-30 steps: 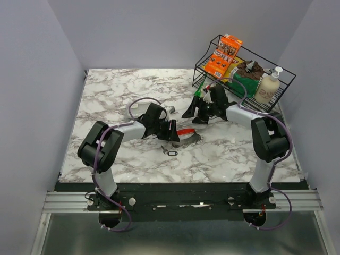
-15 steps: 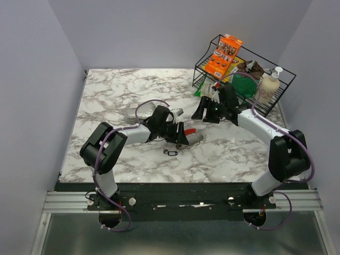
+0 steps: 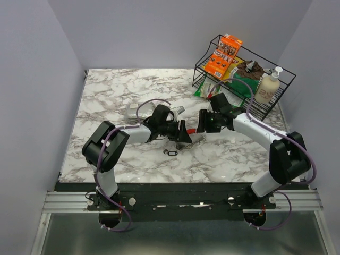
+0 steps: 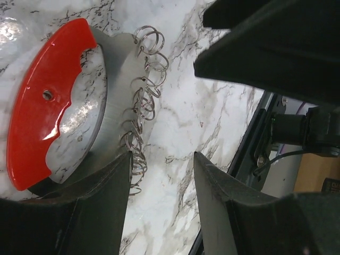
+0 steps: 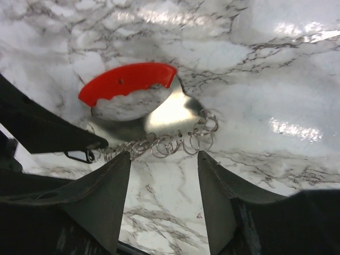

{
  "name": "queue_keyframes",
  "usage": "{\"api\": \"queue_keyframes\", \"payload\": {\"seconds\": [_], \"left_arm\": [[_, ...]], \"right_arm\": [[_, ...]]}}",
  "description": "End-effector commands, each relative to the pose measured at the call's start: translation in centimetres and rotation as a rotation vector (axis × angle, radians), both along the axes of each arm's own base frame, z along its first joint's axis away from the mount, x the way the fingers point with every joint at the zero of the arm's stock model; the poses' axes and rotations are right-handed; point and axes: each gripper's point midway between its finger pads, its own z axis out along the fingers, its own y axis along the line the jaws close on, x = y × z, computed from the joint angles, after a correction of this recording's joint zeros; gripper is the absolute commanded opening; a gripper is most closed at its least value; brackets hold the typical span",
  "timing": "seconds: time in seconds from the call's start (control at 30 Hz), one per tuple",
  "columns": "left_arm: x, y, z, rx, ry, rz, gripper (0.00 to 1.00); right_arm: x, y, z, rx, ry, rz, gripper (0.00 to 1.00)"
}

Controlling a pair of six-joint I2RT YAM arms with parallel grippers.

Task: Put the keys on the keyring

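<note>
Since a second ago, the right gripper (image 5: pixel 163 156) is brought nearer and slightly to the right, facing the left gripper (image 4: pixel 162 159). Both jaws are held wide and empty. The key (image 3: pixel 170 152) is seen apart on the table (image 3: pixel 106 95), just nearer; threading is judged not begun.

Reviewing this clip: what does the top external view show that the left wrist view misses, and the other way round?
Only the top external: the key lying by itself, and the wire rack at the back right. Only the left wrist: the row of small silver rings along the metal edge. Both: the keyring with its red strip, the marble table, and the left gripper, fingers apart, at the keyring.
</note>
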Motion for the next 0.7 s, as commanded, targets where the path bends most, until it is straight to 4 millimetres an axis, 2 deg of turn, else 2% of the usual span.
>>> {"api": "queue_keyframes", "payload": {"seconds": [0.0,0.13,0.2,0.3,0.67], "left_arm": [[1.3,1.5,1.1,0.006,-0.029,0.042,0.58],[2.4,3.2,1.0,0.026,-0.034,0.081,0.58],[2.8,4.1,0.9,0.034,-0.033,0.1,0.58],[3.3,5.1,0.8,0.035,-0.029,0.124,0.58],[3.6,5.7,0.5,0.025,-0.016,0.136,0.58]], "right_arm": [[-1.2,0.4,-0.1,-0.116,-0.001,0.053,0.58],[-1.7,1.2,-1.2,-0.133,0.032,0.071,0.53],[-1.8,1.4,-1.5,-0.139,0.049,0.062,0.46],[-1.8,1.2,-2.1,-0.151,0.063,0.047,0.42],[-2.1,1.5,-4.0,-0.159,0.111,0.06,0.4]]}}
